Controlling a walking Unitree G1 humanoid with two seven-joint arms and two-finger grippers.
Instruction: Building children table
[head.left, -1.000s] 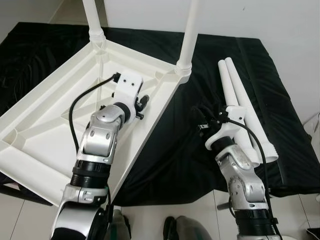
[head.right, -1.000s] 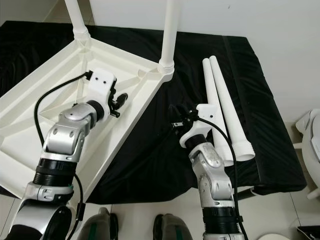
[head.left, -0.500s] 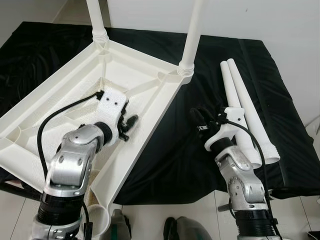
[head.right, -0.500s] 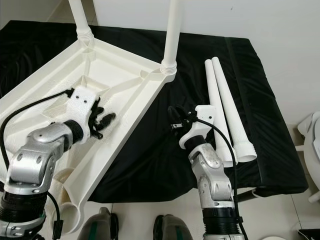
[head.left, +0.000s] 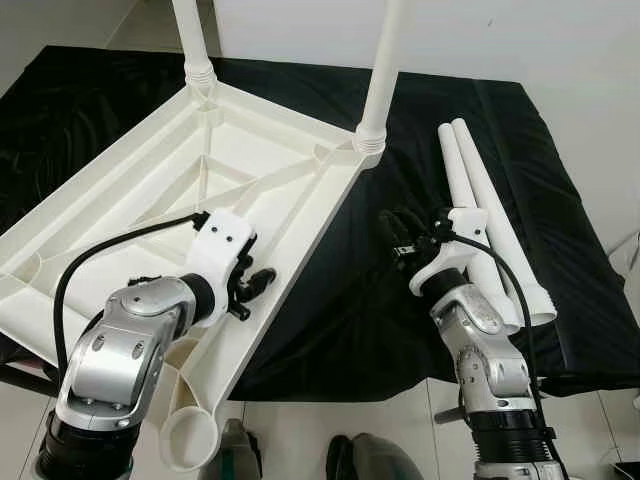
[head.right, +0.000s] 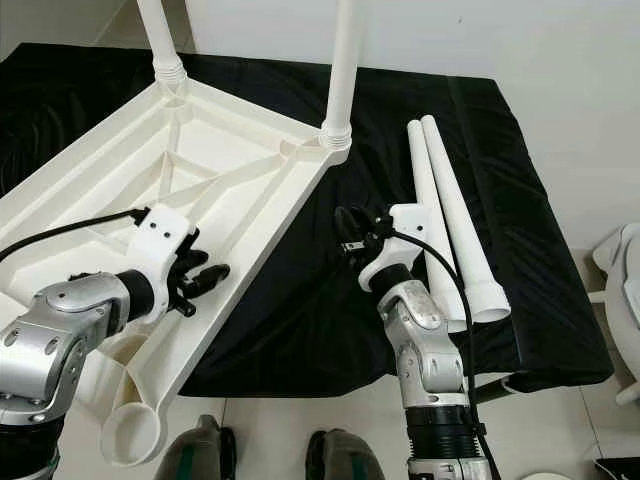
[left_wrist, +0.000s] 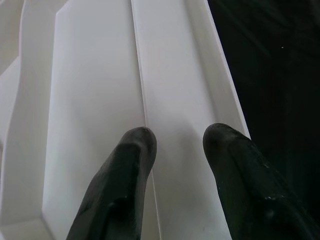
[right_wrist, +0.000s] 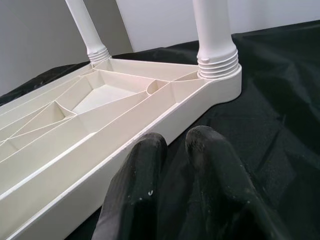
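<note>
Roughly half done, by the look of it: the white tabletop (head.left: 200, 190) lies upside down on the black-draped surface (head.left: 560, 200), and two legs already stand screwed into its far corner sockets, one (head.left: 383, 70) ahead of the right claw and the other (head.left: 190, 40) further off to the left. Two loose legs (head.left: 480, 210) lie side by side on the cloth, just to the right of the right claw and slightly beyond it. The near corner socket (head.left: 188, 440) sits open and unfilled below the left arm, jutting past the edge of the surface; a fourth socket cannot be made out clearly.

The left claw (head.left: 252, 287) hovers over the tabletop's near right rim, its fingers (left_wrist: 125, 185) parted a moderate way with nothing between them. From the wrist view the tips sit close above a rib of the underside; whether they touch it I cannot tell. The right claw (head.left: 400, 235) hangs low over bare cloth between the tabletop's rim and the loose legs, its fingers (right_wrist: 150, 190) drawn nearly together and empty.

What remains, as I judge it, is picking up each loose leg and seating it in an open corner, then turning the table upright.
</note>
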